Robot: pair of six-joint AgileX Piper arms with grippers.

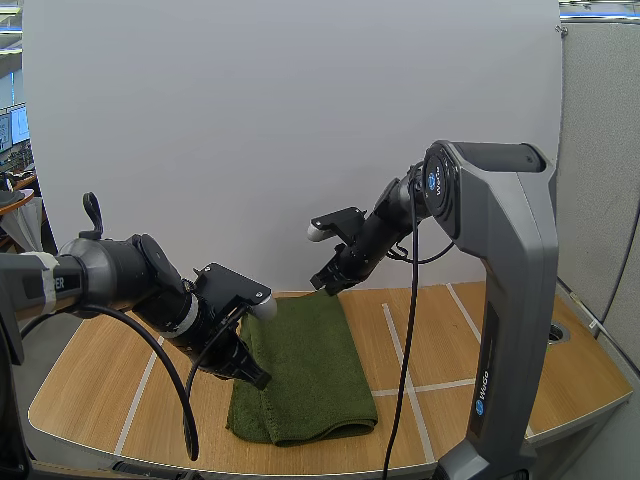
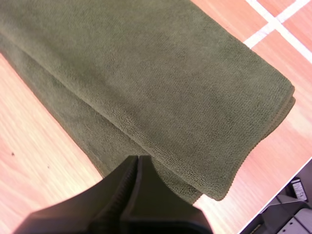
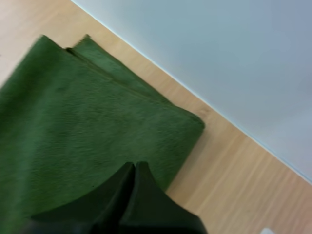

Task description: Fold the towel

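- Folded green towel (image 1: 305,365) lies mid-desk (image 1: 520,360).
- Left end effector (image 1: 255,377), clenched empty, at its left edge; right end effector (image 1: 326,284), clenched empty, above the far edge.
- Risk: a low pass could snag and unfold it.

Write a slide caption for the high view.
Folded green towel on the wooden table; left gripper at its left edge, right gripper above its far end, both with jaws shut.

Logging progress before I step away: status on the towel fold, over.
Left gripper shut, empty, at near end of towel. Right gripper shut, empty, above far end. Towel lies folded in layers on table. Nothing in the way.
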